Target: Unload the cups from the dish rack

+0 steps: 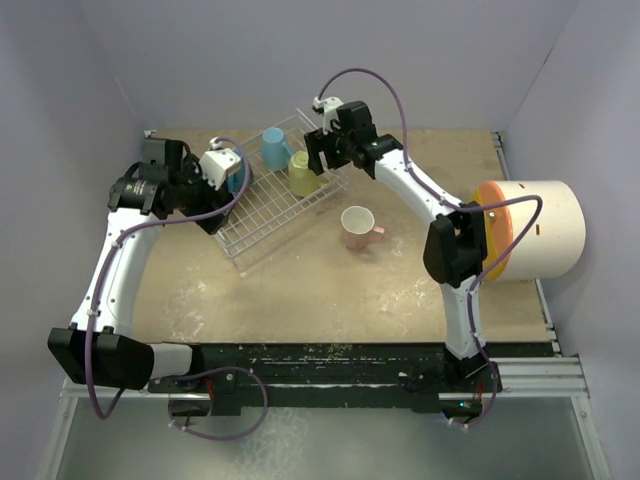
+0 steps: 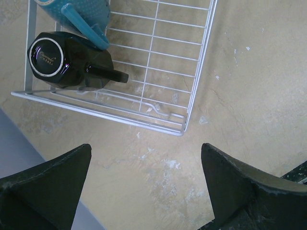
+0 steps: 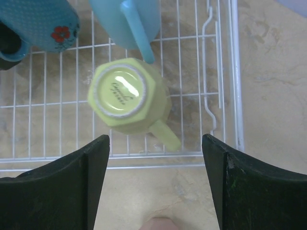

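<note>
The white wire dish rack [image 1: 265, 215] lies slanted at the table's back left. A plain light blue cup [image 1: 275, 147] and a yellow-green cup [image 1: 302, 172] stand upside down in it. In the right wrist view the yellow-green cup [image 3: 127, 96] sits just ahead of my open right gripper [image 3: 156, 182], with the plain blue cup [image 3: 127, 19] and a dotted blue cup [image 3: 41, 21] beyond. In the left wrist view a black cup [image 2: 62, 60] stands upside down in the rack [image 2: 197, 72]. My left gripper [image 2: 146, 182] is open over bare table. A pink cup [image 1: 357, 227] stands upright on the table.
A big cream cylinder with an orange face [image 1: 530, 230] lies at the right edge beside the right arm's elbow. The pink cup's rim [image 3: 160, 224] shows just under my right gripper [image 1: 325, 160]. My left gripper [image 1: 213, 212] hangs at the rack's left end. Grey walls close in the table.
</note>
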`<state>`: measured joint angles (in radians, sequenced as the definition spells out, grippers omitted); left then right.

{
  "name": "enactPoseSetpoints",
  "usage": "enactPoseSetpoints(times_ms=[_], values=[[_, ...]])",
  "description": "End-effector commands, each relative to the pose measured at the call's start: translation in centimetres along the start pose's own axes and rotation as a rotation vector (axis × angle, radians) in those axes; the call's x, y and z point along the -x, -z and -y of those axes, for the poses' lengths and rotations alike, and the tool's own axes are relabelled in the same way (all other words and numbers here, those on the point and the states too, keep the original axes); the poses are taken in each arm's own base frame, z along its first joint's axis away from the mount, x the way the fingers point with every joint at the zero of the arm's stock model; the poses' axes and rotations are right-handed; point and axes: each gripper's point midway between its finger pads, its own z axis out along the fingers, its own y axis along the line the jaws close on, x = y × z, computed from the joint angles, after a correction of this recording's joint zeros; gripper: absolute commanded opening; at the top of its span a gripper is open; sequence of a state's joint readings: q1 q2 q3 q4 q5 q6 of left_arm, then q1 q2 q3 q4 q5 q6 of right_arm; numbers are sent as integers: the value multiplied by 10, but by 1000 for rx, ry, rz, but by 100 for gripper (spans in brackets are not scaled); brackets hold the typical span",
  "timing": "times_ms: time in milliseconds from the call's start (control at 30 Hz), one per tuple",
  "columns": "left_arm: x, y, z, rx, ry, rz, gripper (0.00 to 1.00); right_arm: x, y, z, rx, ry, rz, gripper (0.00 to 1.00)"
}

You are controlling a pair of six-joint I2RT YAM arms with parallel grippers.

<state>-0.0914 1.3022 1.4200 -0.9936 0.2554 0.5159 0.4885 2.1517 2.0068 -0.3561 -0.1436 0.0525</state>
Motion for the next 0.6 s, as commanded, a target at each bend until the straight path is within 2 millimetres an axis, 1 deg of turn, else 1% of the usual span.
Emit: enactPoseSetpoints(times_ms=[0,100,133,233,300,367,567], values=[[10,5,-1,8,-6,63,99,43,29,-27,-17,77,119,79],[6,5,3,-7,-15,59,99,39,25,-40,55,52,94,78],[5,5,4,-7,-16,58,99,38,22,-40,57,52,82,78],[1,6,4,0,-14,55,99,27,8,-35,49,54,34,77],[2,7,-2,30,-15,63,99,20,-2,-34,44,58,16,77],[4,10,-5,43,-17,74,99,14,-7,-30,41,53,4,77],[9,12,2,-3,-9,88,99,1,-15,-16,46,49,-16,74]])
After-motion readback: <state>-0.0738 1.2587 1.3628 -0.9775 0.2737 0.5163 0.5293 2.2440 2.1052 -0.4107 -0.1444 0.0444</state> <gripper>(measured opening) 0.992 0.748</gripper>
